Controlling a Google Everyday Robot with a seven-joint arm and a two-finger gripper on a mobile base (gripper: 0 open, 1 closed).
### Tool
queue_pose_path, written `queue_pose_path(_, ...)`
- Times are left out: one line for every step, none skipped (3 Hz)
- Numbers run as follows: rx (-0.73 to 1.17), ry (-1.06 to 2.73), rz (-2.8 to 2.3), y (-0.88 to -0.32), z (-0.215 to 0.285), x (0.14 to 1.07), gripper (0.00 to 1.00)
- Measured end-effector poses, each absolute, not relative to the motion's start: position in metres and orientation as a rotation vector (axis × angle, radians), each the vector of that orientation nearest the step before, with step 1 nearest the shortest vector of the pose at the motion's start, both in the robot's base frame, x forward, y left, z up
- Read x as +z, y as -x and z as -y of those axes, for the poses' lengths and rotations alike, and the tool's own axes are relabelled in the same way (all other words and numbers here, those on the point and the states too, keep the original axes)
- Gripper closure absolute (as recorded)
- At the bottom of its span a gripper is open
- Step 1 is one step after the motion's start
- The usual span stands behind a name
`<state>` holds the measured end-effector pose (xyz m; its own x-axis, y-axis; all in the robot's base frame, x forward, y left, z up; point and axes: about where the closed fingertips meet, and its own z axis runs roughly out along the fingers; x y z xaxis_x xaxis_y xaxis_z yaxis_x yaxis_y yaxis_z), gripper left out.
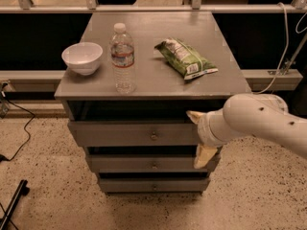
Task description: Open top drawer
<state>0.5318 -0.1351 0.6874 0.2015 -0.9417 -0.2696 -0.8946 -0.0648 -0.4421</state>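
The top drawer (120,133) sits just left of the gripper (197,137), its knob (154,136) further left. The fingers stand apart, holding nothing. The lower one overlaps the second drawer (144,164) and may snag it. A jerk could topple the water bottle (123,56) above-left, near the front edge. Open floor (48,176) below leaves pulling room

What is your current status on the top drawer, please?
Claw open, at right end of top drawer. Knob not gripped. Nothing in the way in front.
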Motion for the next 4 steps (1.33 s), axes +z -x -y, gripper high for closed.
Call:
queue_pose_path(-0.070, 1.954, -1.717, -0.560, 0.128, 0.673, 0.00)
queue_pose_path(-0.026, 1.931, -1.742, -0.577, 0.122, 0.664, 0.00)
queue_pose_path(0.022, 1.912, -1.763, -0.584, 0.117, 0.657, 0.18)
queue_pose_path(0.058, 1.890, -1.782, -0.583, 0.116, 0.650, 0.38)
